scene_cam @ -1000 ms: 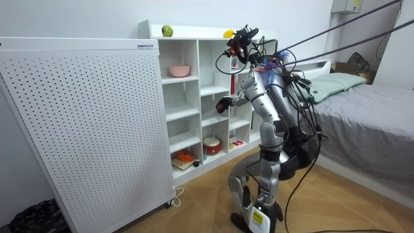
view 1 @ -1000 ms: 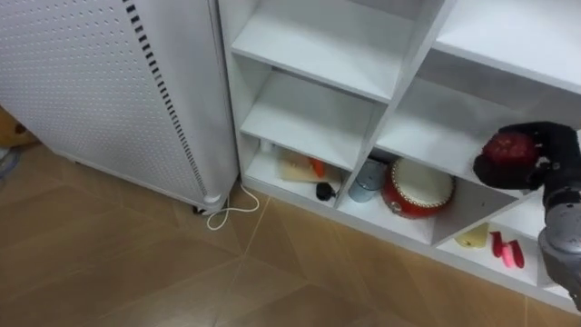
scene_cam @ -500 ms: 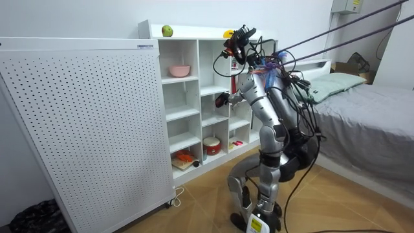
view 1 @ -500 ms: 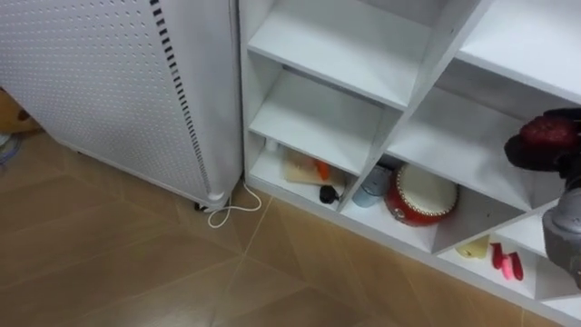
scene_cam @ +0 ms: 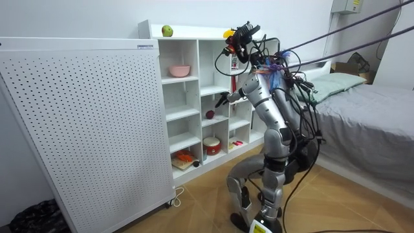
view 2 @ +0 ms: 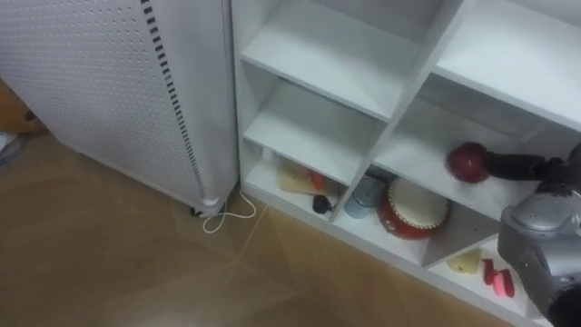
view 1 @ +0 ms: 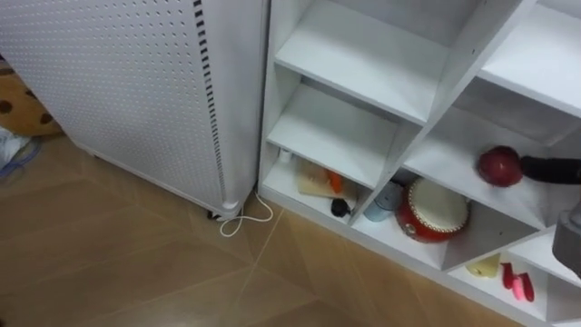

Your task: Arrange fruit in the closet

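The likeliest upset from here is the red fruit [view 1: 499, 166] rolling. It is round, and it rests on a bare, smooth board of the white closet [view 1: 336, 136] with nothing beside it to check it. It looks nearer the compartment's open front than its back wall. The right hand [view 1: 552, 170] lies just beside it on the robot's right, fingers stretched out straight and clasping nothing. Whether the fingertips touch the fruit's skin or stand just clear of it cannot be told from the 2 eye views. If they do touch, a pull-back that drags sideways or dips would be the cause of trouble, since 1 small nudge could send the fruit over the board's lip. It would drop past the red drum-shaped tin [view 1: 438, 211] in the compartment below and land on the wooden floor [view 1: 136, 272] — where it could bruise or roll away toward the white cord [view 1: 243, 218]. A lesser risk is the arm itself: it reaches in through the opening, so a swinging withdrawal could clip the upright divider and jolt the board. The fruit is a deep, even red, close to a ball in shape, with a pale glint on its upper side and no visible damage. In the room view it sits alone in a middle compartment — a green apple [scene_cam: 167, 30] and a yellow fruit [scene_cam: 228, 33] lie well above it on the closet's top.
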Controlling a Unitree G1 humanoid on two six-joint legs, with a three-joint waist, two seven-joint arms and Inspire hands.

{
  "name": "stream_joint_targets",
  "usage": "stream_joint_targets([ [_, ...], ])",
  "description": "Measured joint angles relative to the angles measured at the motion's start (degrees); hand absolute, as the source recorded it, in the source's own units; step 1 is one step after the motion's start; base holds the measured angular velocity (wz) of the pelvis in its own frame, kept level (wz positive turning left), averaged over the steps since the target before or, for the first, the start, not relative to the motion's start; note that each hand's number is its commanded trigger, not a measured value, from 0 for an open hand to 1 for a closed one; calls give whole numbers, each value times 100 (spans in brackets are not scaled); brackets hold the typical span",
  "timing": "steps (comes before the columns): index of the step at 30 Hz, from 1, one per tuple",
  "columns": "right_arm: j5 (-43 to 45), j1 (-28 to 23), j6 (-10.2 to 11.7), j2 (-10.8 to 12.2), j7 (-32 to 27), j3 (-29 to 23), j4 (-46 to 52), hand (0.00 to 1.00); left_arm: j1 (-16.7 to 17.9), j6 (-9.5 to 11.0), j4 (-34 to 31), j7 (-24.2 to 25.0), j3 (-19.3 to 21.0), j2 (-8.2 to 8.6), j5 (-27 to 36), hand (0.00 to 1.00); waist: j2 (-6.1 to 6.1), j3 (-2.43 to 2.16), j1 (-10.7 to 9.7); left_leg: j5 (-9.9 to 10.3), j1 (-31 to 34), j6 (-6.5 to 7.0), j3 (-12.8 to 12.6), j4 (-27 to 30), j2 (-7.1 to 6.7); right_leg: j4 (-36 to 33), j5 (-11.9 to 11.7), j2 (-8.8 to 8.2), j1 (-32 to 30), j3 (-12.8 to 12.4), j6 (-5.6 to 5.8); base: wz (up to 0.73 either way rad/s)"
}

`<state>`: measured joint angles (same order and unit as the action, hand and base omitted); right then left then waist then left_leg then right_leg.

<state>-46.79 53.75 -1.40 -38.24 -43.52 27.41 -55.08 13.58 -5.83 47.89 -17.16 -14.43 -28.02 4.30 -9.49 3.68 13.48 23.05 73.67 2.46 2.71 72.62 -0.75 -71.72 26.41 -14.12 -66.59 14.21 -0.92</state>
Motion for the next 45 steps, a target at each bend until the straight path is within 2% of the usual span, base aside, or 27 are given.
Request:
stream_joint_targets([
  [6,-323,-41,-17,1,0,2,-37,0,-1,87,93,-6,-1,1,12,0,0,0,-3,0,-201,1,-10,-45,2,43,2,1,192,2,4,1],
  [10,-788,-97,-225,3,149,2,-51,0,-3,106,281,-10,2,13,20,0,2,2,1,-5,-512,1,-19,-257,0,266,-27,21,498,23,42,2],
  [16,-763,-478,-239,6,509,2,-48,0,-6,116,614,-17,-2,94,10,0,8,3,77,-59,-1036,32,-55,-736,7,817,-155,107,1023,78,124,-2],
  [20,-111,-920,-245,9,845,2,-38,0,-29,113,653,-9,48,285,9,0,32,12,106,-106,-1495,82,-107,-1156,-9,1256,-258,134,1444,50,216,-1],
  [22,250,-1091,-245,14,1067,2,-28,0,-71,111,665,16,38,309,12,0,43,15,105,-114,-1670,82,-111,-1308,-7,1422,-295,185,1614,23,244,0],
  [27,1686,-1806,-208,108,1865,2,253,0,-319,125,1044,175,-3,395,53,0,89,33,106,-176,-2590,56,-231,-1979,6,1989,-370,248,2400,-44,265,-3],
  [29,2426,-2189,-76,121,2105,-1,563,0,-454,114,1233,179,21,441,50,0,127,25,108,-202,-2910,13,-227,-2226,58,2272,-417,325,2727,7,244,-4],
  [31,3054,-2638,147,237,2321,-5,743,0,-501,121,1260,182,-12,474,41,0,198,31,98,-231,-3277,-39,-200,-2468,113,2581,-462,422,3133,85,221,4],
  [32,3397,-3027,232,387,2421,-25,878,0,-506,183,1265,182,-60,495,45,0,222,16,86,-254,-3554,-72,-198,-2700,129,2816,-495,440,3402,174,198,11],
  [33,3776,-3513,266,576,2582,-144,1040,0,-500,225,1264,182,-58,536,53,0,234,-58,66,-290,-3793,-104,-190,-2923,132,3053,-532,474,3682,230,186,13],
  [34,3888,-3747,277,662,2655,-177,1100,0,-499,235,1265,180,-58,575,53,0,275,-90,62,-303,-3900,-115,-173,-3014,132,3180,-558,495,3814,279,183,10],
  [35,4111,-4217,284,834,2794,-197,1144,0,-483,261,1278,158,-58,657,50,0,355,-153,59,-326,-4141,-136,-149,-3196,141,3420,-595,562,4088,310,195,11],
  [36,4402,-4700,287,1018,2900,-193,1144,0,-421,313,1286,145,-70,724,42,0,385,-233,42,-380,-4406,-148,-160,-3455,112,3631,-626,569,4334,314,216,10],
  [37,4546,-4922,287,1097,2971,-193,1125,0,-375,333,1287,144,-83,758,8,0,415,-252,25,-405,-4556,-150,-166,-3594,99,3746,-639,578,4479,312,232,5],
  [39,4856,-5705,260,1379,3189,-250,1004,0,-72,339,1283,88,5,966,-33,0,551,-332,-131,-492,-5182,-167,-200,-4098,69,4157,-723,609,5064,319,270,0],
  [41,5021,-6202,269,1594,3250,-464,857,0,194,337,1220,53,255,1111,-130,0,585,-356,-361,-573,-5609,-185,-206,-4464,33,4422,-745,610,5479,340,293,2],
  [43,5133,-6651,275,1798,3241,-775,494,0,502,354,1062,16,546,1270,-445,0,631,-352,-510,-606,-6092,-229,-250,-4779,39,4710,-748,644,5883,328,291,-8],
  [45,5224,-6892,263,1872,3226,-972,117,0,607,357,1062,-11,741,1437,-669,0,651,-367,-624,-620,-6411,-242,-237,-4946,31,4871,-751,657,6202,366,299,2],
])
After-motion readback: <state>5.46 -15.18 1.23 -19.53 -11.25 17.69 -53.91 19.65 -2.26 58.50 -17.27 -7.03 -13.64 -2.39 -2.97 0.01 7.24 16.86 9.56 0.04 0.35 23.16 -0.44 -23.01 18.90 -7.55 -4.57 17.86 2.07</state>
